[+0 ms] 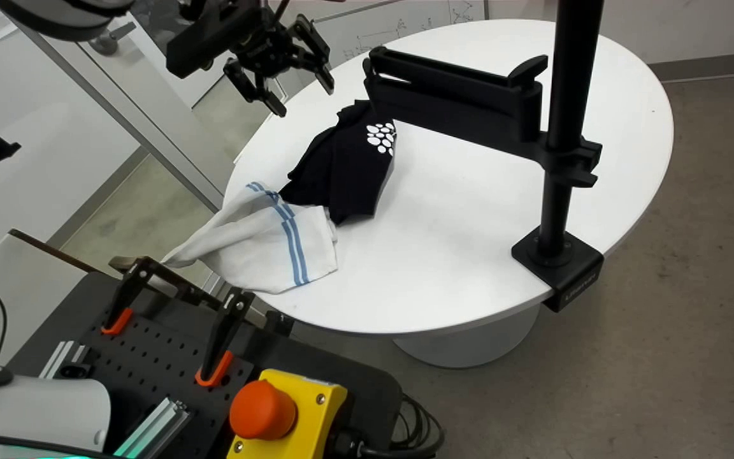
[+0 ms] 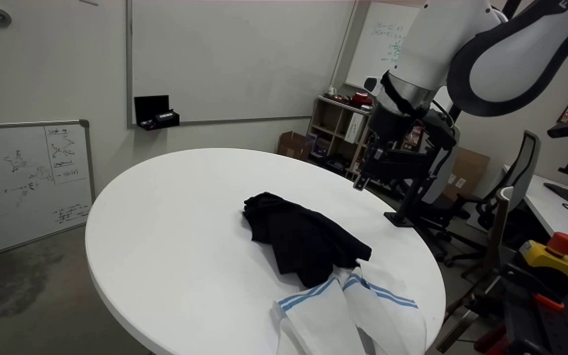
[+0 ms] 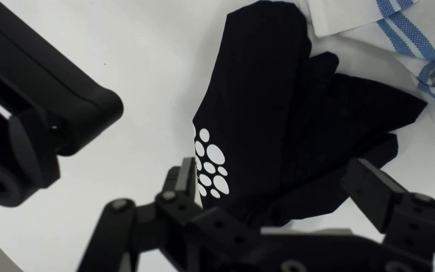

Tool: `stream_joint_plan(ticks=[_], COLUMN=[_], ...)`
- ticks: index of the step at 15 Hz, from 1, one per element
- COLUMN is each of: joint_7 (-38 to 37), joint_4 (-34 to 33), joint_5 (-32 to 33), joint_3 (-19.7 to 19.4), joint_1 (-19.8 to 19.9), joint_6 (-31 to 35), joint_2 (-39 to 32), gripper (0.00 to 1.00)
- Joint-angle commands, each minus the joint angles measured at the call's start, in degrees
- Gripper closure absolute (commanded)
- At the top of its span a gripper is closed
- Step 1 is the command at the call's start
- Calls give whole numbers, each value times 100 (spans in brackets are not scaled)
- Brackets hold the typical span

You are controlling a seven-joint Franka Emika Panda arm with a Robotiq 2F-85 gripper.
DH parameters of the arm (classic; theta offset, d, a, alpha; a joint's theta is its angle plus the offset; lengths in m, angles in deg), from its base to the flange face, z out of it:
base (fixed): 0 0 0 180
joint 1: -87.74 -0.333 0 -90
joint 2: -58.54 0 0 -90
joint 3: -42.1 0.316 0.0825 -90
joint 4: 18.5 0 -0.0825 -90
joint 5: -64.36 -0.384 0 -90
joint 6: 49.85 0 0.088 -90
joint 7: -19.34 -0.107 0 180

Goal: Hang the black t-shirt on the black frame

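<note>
Two cloths lie crowded together on the round white table (image 1: 462, 236). The black t-shirt (image 1: 351, 169) is crumpled there, its white spotted print (image 1: 380, 138) showing. In an exterior view a striped towel (image 1: 265, 248) meets it at 7 o'clock and trails over the rim, near the black clamps (image 1: 223, 328) on a dark platform (image 1: 290, 350). A yellow box (image 1: 309, 408) with an orange knob (image 1: 262, 410) sits at the table's 7 o'clock.

The black frame (image 1: 462, 105) crowds the shirt from 2 o'clock: its folded arm juts over the tabletop, and its post stands on a base (image 1: 574, 280) at the table's 4 o'clock rim. From that angle the arm's end covers a sliver of the shirt, though the wrist view shows the two apart. The post's top runs out of sight.

The gripper (image 1: 304, 99) hangs at the shirt's 11 o'clock, its fingers (image 3: 370, 194) spread wide, black cloth showing in the gap between them. It hangs well above the tabletop. In the wrist view its body hides the shirt's 6 o'clock end, and the towel is cut off at 2 o'clock.

In an exterior view a shelf (image 2: 337, 121) stands at 1 o'clock beyond the table, an office chair (image 2: 518, 172) between 2 and 3. There the gripper and the post merge, black on black. Bare tabletop stretches from the shirt to the 9 o'clock rim; the 3 o'clock rim is closer.
</note>
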Motion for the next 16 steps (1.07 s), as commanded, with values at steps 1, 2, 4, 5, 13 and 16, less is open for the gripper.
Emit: stream_joint_plan(ticks=[1, 2, 4, 5, 13, 16], joint_7=[18, 18, -35, 26, -413, -738], joint_4=[-9, -8, 57, 129, 136, 34], joint_5=[-11, -11, 118, 104, 1002, 1149], joint_3=[16, 16, -76, -34, -552, -860], joint_1=[23, 23, -9, 0, -739, -1097], joint_6=[-17, -17, 55, 160, 1031, 1129], joint_2=[6, 6, -68, -95, -458, -606], gripper=[0, 0, 0, 0, 0, 0])
